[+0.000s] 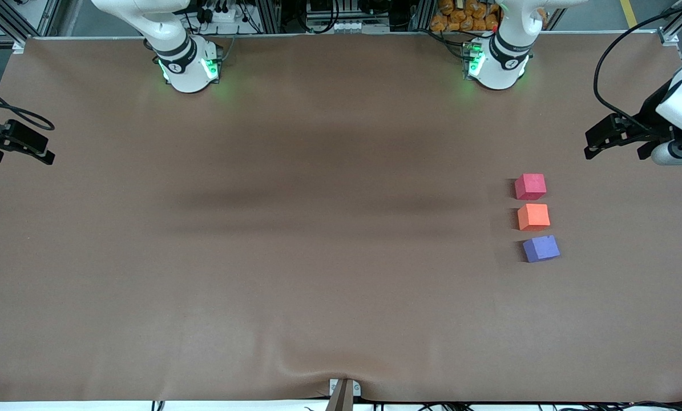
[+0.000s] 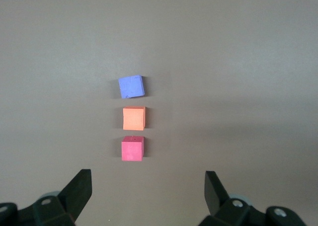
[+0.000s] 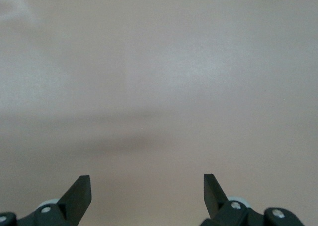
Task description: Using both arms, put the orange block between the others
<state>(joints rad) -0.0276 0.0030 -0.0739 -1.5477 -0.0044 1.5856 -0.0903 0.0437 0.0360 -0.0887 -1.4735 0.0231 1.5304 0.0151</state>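
The orange block point(image 1: 533, 216) rests on the brown worktop point(image 1: 295, 228) toward the left arm's end, in a straight row of three cubes. The pinkish-red cube point(image 1: 530, 186) lies just beside it, farther from the front camera. The purple-blue cube point(image 1: 541, 248) lies just beside it, nearer to that camera. Narrow gaps separate the three; none touch. Judged from this layout, the placement between the others is already achieved.

The orange block is a cube and has no long axis. Its flat faces sit roughly square to the line of the row. The purple-blue cube is turned slightly out of that line.

The left hand point(image 1: 617, 137) hangs in the air over the worktop's edge at the left arm's end, released, fingers spread wide, holding nothing. Its wrist view looks down on the whole row. This position probably keeps the row clear of the hand.

The right hand point(image 1: 18, 144) hangs over the worktop at the right arm's end, well apart from the cubes, also released and empty. This arm waits.
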